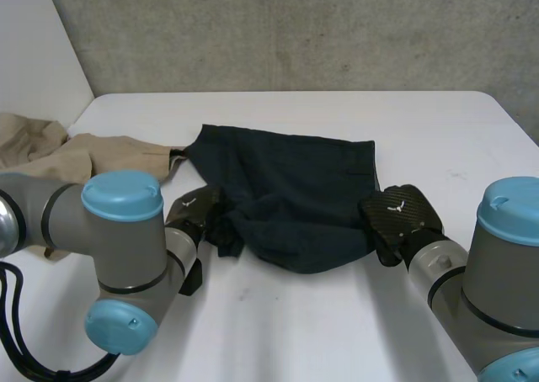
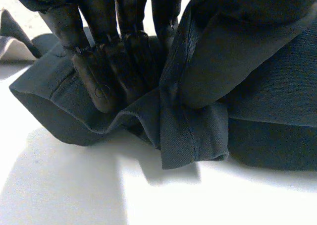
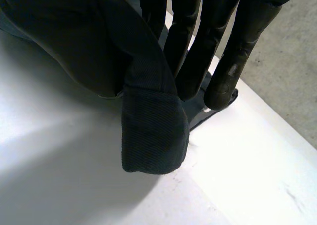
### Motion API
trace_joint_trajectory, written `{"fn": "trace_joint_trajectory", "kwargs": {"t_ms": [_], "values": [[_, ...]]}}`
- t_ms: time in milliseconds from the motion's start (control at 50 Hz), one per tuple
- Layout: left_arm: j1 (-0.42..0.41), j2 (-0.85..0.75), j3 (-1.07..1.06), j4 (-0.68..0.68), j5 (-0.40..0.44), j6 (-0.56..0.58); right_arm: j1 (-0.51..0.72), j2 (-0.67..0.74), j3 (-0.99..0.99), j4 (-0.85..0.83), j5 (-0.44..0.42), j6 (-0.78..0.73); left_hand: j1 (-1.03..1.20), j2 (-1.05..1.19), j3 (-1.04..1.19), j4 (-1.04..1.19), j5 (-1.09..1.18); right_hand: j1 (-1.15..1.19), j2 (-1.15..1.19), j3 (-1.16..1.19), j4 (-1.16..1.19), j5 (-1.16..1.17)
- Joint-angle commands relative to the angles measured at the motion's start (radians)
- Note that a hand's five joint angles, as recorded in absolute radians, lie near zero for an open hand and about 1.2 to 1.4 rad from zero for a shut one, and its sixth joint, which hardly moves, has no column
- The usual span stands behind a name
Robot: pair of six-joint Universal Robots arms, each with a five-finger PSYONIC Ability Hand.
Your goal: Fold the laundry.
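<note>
Two-handed hold on shorts [image 1: 295, 188] | left hand [image 1: 195, 210] pinching bunched hem | right hand [image 1: 397, 218] pinching hem | risk: slipping, skewed fold

The crumpled beige garment [image 1: 50, 151] runs out of sight past the far left edge of the white table [image 1: 337, 315], and the grey left arm [image 1: 109, 230] covers its near part. Folds of the dark navy cloth [image 1: 295, 188] are pinched in the left hand [image 1: 192, 210] and the right hand [image 1: 400, 218], and both grips can be made out.
</note>
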Motion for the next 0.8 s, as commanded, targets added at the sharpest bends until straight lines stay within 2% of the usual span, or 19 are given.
{"fn": "trace_joint_trajectory", "kwargs": {"t_ms": [20, 100, 180, 200, 240, 260, 320, 340, 420, 540, 680, 800], "values": [[0.007, 0.135, -0.019, -0.071, -0.023, 0.029, -0.007, -0.056, -0.032, 0.021, 0.002, -0.045, 0.246, 0.211, 0.219, 0.203, 0.252, 0.408, 0.224, 0.206, 0.209, 0.250], [0.021, 0.270, -0.042, -0.154, -0.014, 0.129, -0.016, -0.166, -0.061, 0.068, 0.002, -0.191, 0.246, 0.211, 0.219, 0.203, 0.252, 0.408, 0.224, 0.206, 0.209, 0.250], [0.022, 0.392, -0.067, -0.264, -0.006, 0.370, -0.020, -0.248, -0.101, 0.127, -0.001, -0.310, 0.246, 0.211, 0.219, 0.203, 0.252, 0.408, 0.224, 0.206, 0.209, 0.250], [0.021, 0.446, -0.088, -0.304, -0.006, 0.487, -0.022, -0.260, -0.110, 0.142, -0.001, -0.331, 0.246, 0.211, 0.219, 0.203, 0.252, 0.408, 0.224, 0.206, 0.209, 0.250], [0.019, 0.494, -0.118, -0.335, -0.005, 0.607, -0.028, -0.280, -0.124, 0.180, 0.000, -0.367, 0.246, 0.211, 0.219, 0.203, 0.252, 0.408, 0.224, 0.206, 0.209, 0.250], [0.016, 0.536, -0.156, -0.351, -0.005, 0.720, -0.033, -0.294, -0.138, 0.234, 0.000, -0.398, 0.246, 0.211, 0.219, 0.203, 0.252, 0.408, 0.224, 0.206, 0.209, 0.250], [-0.002, 0.598, -0.210, -0.372, -0.009, 0.879, -0.036, -0.315, -0.160, 0.327, 0.000, -0.433, 0.246, 0.211, 0.219, 0.203, 0.252, 0.408, 0.224, 0.206, 0.209, 0.250], [-0.023, 0.641, -0.243, -0.379, -0.011, 0.966, -0.040, -0.326, -0.172, 0.389, -0.001, -0.452, 0.246, 0.211, 0.219, 0.203, 0.252, 0.408, 0.224, 0.206, 0.209, 0.250], [-0.056, 0.713, -0.317, -0.378, -0.011, 1.111, -0.056, -0.332, -0.178, 0.511, -0.009, -0.475, 0.246, 0.211, 0.219, 0.203, 0.252, 0.408, 0.224, 0.206, 0.209, 0.250], [-0.088, 0.657, -0.340, -0.315, -0.008, 1.105, -0.071, -0.314, -0.141, 0.569, -0.026, -0.466, 0.246, 0.211, 0.219, 0.203, 0.252, 0.408, 0.224, 0.206, 0.209, 0.250], [-0.097, 0.382, -0.253, -0.143, -0.017, 1.103, -0.071, -0.110, -0.110, 0.526, -0.058, -0.460, 0.246, 0.211, 0.219, 0.203, 0.252, 0.408, 0.224, 0.206, 0.209, 0.250], [-0.083, 0.198, -0.066, -0.059, -0.014, 1.105, -0.068, -0.036, -0.152, 0.396, -0.053, -0.415, 0.246, 0.211, 0.219, 0.203, 0.252, 0.408, 0.224, 0.206, 0.209, 0.250]]}}
